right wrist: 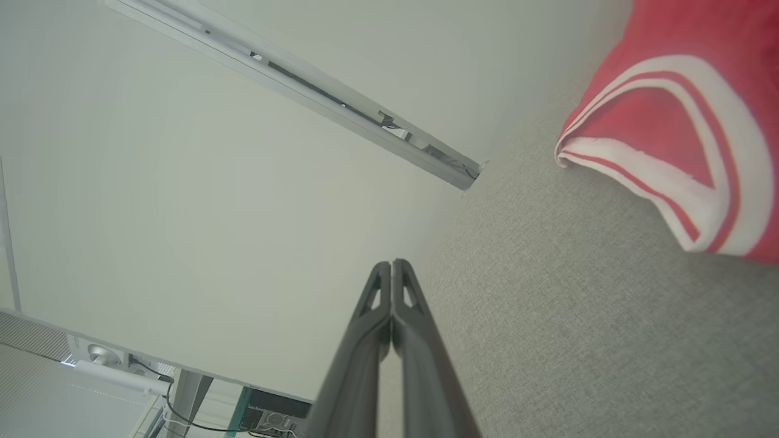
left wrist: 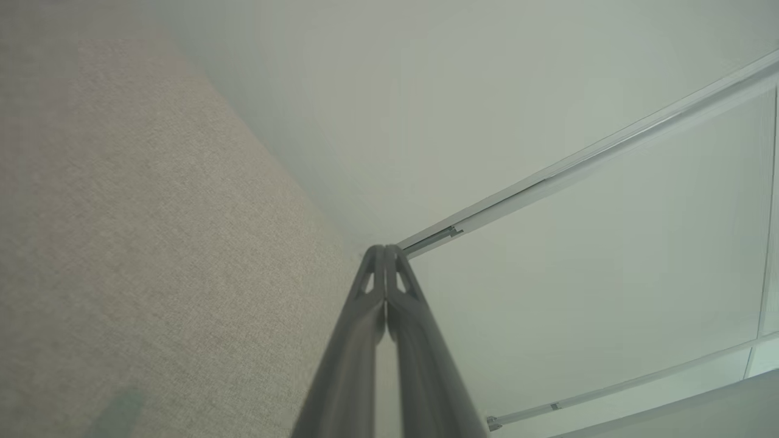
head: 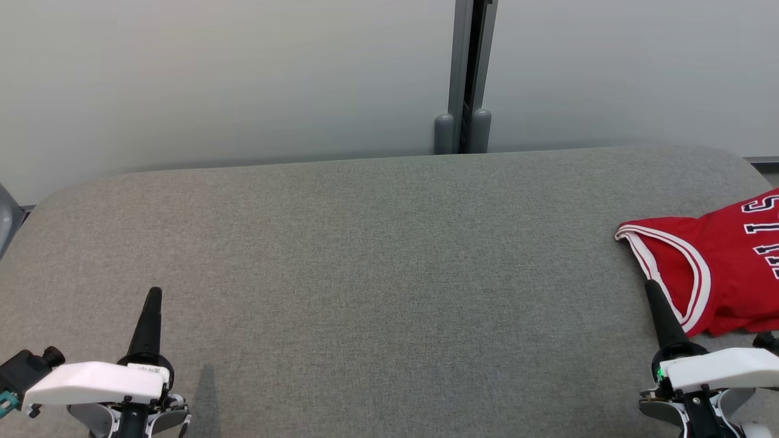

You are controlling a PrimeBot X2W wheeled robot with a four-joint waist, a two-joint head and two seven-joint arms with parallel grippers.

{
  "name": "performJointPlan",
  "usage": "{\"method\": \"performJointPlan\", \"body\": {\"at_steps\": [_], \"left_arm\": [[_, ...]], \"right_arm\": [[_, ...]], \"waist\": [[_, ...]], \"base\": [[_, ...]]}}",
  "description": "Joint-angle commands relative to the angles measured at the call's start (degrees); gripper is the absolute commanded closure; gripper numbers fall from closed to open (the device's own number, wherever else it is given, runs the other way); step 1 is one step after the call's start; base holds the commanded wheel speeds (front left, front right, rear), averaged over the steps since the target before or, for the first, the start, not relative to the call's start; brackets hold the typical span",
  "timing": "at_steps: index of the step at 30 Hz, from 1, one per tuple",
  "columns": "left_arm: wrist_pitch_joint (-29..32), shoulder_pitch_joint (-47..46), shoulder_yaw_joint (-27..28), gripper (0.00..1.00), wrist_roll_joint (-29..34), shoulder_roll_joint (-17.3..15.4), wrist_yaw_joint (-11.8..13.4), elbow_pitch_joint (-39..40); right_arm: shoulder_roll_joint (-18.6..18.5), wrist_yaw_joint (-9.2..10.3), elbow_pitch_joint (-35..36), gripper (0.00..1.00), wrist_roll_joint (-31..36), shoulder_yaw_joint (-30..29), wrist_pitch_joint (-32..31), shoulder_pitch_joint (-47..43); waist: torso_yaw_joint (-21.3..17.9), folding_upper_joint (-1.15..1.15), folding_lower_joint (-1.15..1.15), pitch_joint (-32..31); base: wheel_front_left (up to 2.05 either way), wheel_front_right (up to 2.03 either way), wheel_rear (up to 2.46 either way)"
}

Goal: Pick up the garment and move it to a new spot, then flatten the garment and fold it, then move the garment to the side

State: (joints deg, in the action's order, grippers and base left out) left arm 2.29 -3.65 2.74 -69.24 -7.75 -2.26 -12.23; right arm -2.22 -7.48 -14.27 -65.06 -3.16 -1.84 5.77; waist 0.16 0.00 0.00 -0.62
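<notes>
The garment (head: 724, 261) is a red sleeveless jersey with white trim and dark lettering, lying at the right edge of the grey fabric surface (head: 377, 267). Its armhole trim (right wrist: 681, 152) fills the upper right of the right wrist view. My right gripper (head: 651, 286) is shut and empty, its tip at the jersey's near-left edge; in the right wrist view its closed fingers (right wrist: 391, 267) hang above bare fabric. My left gripper (head: 154, 293) is shut and empty at the lower left, far from the jersey, and its closed tips (left wrist: 384, 250) point past the surface's edge.
A pale wall (head: 231, 79) with a grey vertical post (head: 467, 79) runs behind the surface. The surface has rounded corners; its far edge lies along the wall. A ceiling rail (right wrist: 292, 79) and some equipment (right wrist: 268, 417) show beyond the right gripper.
</notes>
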Motion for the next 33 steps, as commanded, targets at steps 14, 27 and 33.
{"method": "performJointPlan", "body": {"at_steps": [14, 27, 33], "left_arm": [[1.73, -2.69, 2.23, 1.00, -6.80, 1.13, -1.36, -0.63], [3.13, -3.85, 3.74, 1.00, -12.01, 2.21, -2.04, -1.45], [3.75, -4.50, 4.40, 1.00, -14.30, 2.74, -2.38, -1.82]], "right_arm": [[-0.66, -0.02, -1.02, 1.00, -8.09, -0.49, -1.13, 2.62], [-0.75, -0.02, -2.19, 1.00, -14.44, -0.78, -1.71, 3.57], [-0.79, -0.02, -2.51, 1.00, -17.17, -0.90, -2.07, 3.97]], "waist": [[-0.04, 0.00, 0.00, 0.13], [-0.08, 0.00, 0.00, 0.25], [-0.09, 0.00, 0.00, 0.31]], "base": [[0.00, 0.00, 0.00], [0.00, 0.00, 0.00], [0.00, 0.00, 0.00]]}}
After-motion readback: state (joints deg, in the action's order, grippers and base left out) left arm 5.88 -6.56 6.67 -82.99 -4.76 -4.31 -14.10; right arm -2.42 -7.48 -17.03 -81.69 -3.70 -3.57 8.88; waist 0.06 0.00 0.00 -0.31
